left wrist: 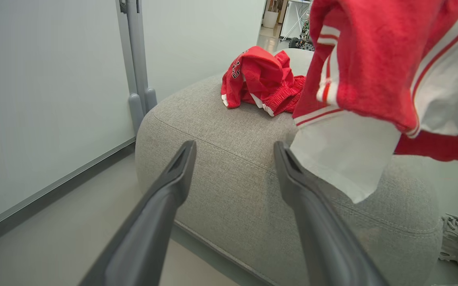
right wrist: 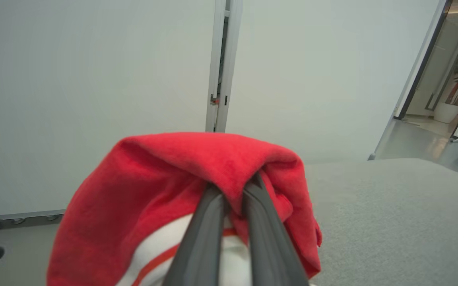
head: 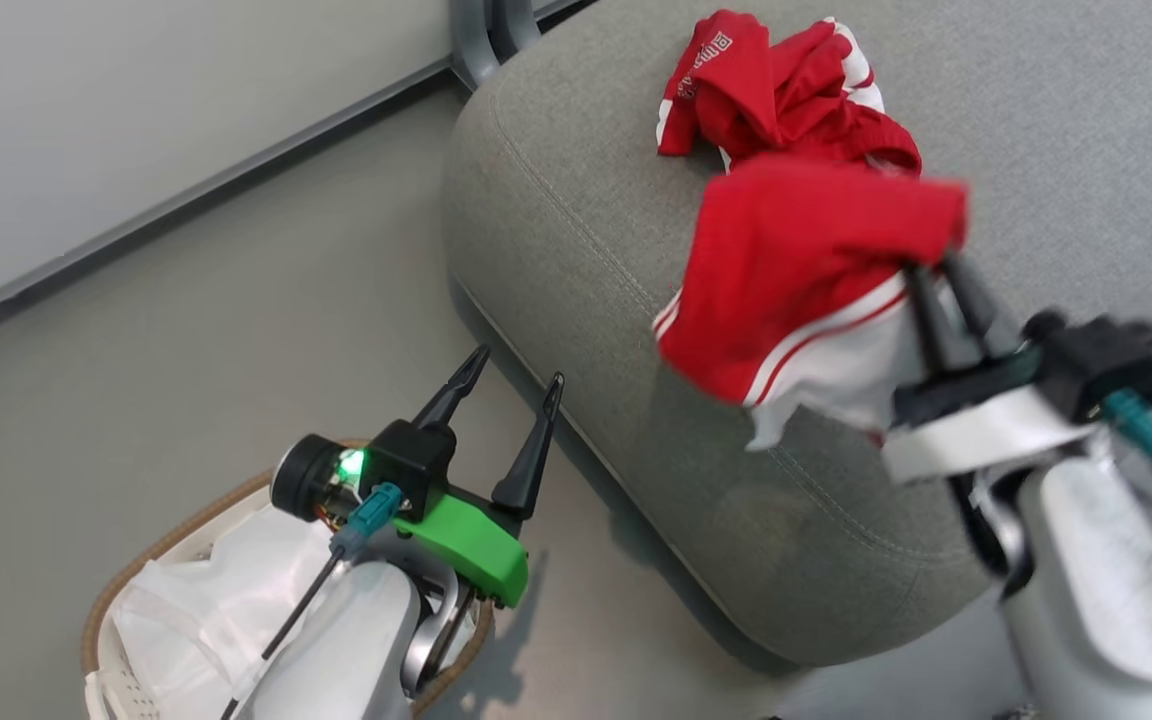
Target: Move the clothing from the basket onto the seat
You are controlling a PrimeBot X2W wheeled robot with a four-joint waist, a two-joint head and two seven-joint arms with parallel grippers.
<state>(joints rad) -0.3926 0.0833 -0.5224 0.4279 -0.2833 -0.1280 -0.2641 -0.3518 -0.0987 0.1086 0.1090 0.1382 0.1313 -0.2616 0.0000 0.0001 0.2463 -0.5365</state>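
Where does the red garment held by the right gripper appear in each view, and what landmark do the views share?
Head view: held garment right of centre, pinched by the right gripper above the seat.
Left wrist view: upper right, hanging over the seat.
Right wrist view: lower centre, draped over the closed fingers.
Shared landmark: the grey seat.

Hanging red garment (head: 806, 250) (white-striped) above grey seat (head: 556, 220); crumpled red garment (head: 786, 90) on it; brown-rimmed white basket (head: 171, 545) near the seat
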